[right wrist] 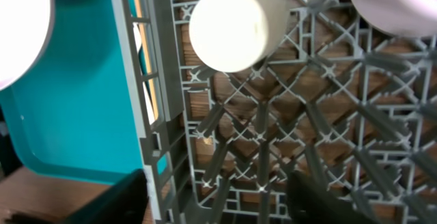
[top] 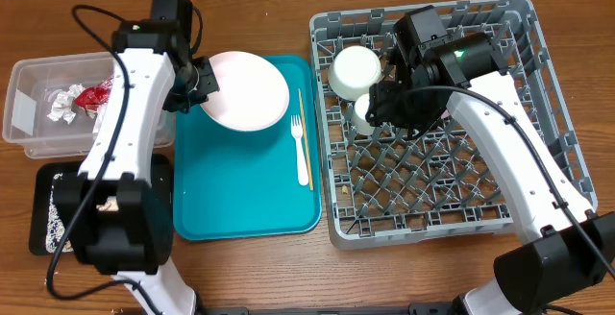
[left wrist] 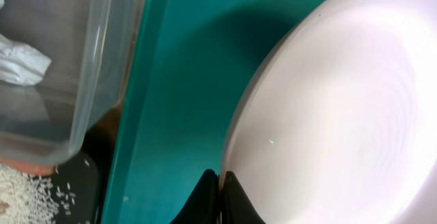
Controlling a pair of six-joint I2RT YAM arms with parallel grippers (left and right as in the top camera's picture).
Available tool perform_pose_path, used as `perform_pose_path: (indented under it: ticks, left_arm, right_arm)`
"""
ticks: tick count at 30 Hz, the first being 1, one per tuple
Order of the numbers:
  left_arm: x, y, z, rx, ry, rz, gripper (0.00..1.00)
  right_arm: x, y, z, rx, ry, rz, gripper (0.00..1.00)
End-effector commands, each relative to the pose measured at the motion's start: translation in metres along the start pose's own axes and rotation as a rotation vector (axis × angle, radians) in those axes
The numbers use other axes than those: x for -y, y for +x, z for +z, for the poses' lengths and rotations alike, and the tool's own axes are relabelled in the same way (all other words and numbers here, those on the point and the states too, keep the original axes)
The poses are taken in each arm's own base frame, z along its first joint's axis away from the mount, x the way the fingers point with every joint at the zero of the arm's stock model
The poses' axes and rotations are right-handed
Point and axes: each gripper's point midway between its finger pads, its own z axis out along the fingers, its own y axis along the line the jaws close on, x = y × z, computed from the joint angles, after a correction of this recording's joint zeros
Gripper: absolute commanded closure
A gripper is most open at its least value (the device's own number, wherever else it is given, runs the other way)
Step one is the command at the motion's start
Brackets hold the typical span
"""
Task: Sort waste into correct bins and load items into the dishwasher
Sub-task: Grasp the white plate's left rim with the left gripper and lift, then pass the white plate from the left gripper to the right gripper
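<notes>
Left gripper is pinching, jaws pressed together, the left rim of the pale pink plate, which is raised above the teal tray. White fork and chopstick are lying parallel, long axes running far-to-near. Right gripper is hanging over the dish rack, jaws spread and cut off at the frame edge.

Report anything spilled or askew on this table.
Rice lies scattered loose over the black tray, left of the teal tray. It looks spilled, though all within the black tray. Nothing else stands out.
</notes>
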Motion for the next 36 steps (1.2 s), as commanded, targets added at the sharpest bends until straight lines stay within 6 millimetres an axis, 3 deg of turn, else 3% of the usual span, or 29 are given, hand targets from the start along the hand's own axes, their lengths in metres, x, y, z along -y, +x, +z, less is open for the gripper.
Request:
perform_pose_path:
  ticks: [1,7,13,15,22,32,36]
  left_arm:
    - [0.022,0.013,-0.053,0.024,0.160,0.044,0.96]
    - [0.034,0.045,-0.074,-0.019,0.182,0.106,0.96]
    - [0.069,0.077,-0.078,-0.060,0.204,0.249,0.96]
    - [0.079,0.082,-0.079,-0.057,0.213,0.281,0.96]
    - [0.103,0.089,-0.082,-0.037,0.266,0.330,0.96]
    - [0.116,0.093,-0.086,-0.058,0.347,0.344,0.96]
    - [0.116,0.093,-0.086,-0.057,0.347,0.345,0.96]
  right_arm:
    - [-0.011,-0.002,-0.005,0.014,-0.058,-0.031,0.28]
    - [-0.046,-0.002,-0.011,0.007,-0.258,-0.133,0.24]
    - [-0.051,-0.008,-0.012,0.033,-0.281,-0.143,0.25]
    - [-0.051,-0.009,-0.012,0.034,-0.281,-0.143,0.30]
    - [-0.046,-0.009,-0.010,0.038,-0.252,-0.139,0.33]
    - [-0.039,-0.007,-0.004,0.029,-0.217,-0.132,0.37]
    - [-0.037,-0.006,0.002,0.023,-0.215,-0.130,0.47]
